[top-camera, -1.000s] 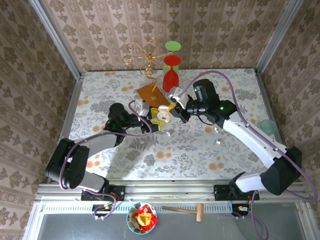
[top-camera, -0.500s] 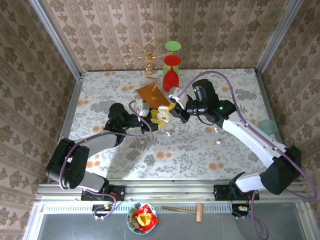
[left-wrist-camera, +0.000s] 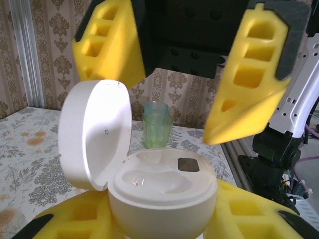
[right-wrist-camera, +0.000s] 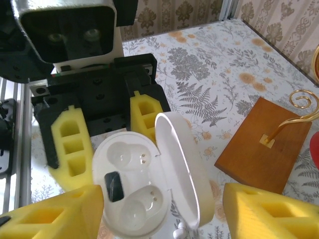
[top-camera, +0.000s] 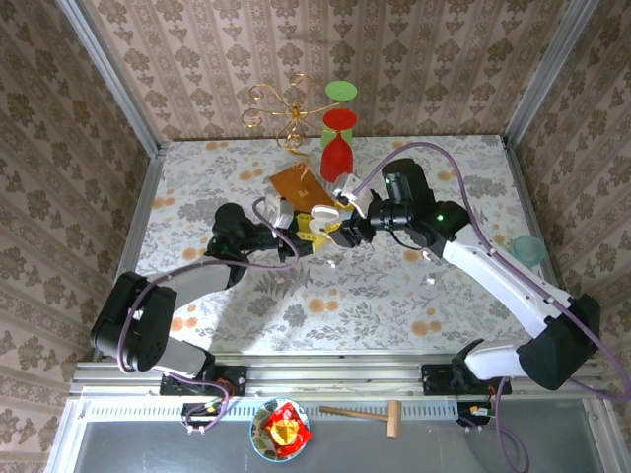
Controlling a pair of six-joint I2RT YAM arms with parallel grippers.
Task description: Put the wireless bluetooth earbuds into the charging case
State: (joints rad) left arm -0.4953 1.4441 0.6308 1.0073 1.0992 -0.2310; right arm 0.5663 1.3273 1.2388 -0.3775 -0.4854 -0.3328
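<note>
Mid-frame, left gripper (top-camera: 300, 231) clamps the smooth, open charging case (left-wrist-camera: 162, 185); right gripper (top-camera: 340, 225) spread, empty. Tiny earbud (right-wrist-camera: 178, 230) below looks light, slippery: pinch its sides.

A: Where is free room?
B: The table (top-camera: 197, 177) is bare at upper left and upper right of the top view.
A: And obstacles?
B: The wooden base (top-camera: 294, 184) and red glass (top-camera: 336, 148) stand just behind the open case (left-wrist-camera: 162, 194).
</note>
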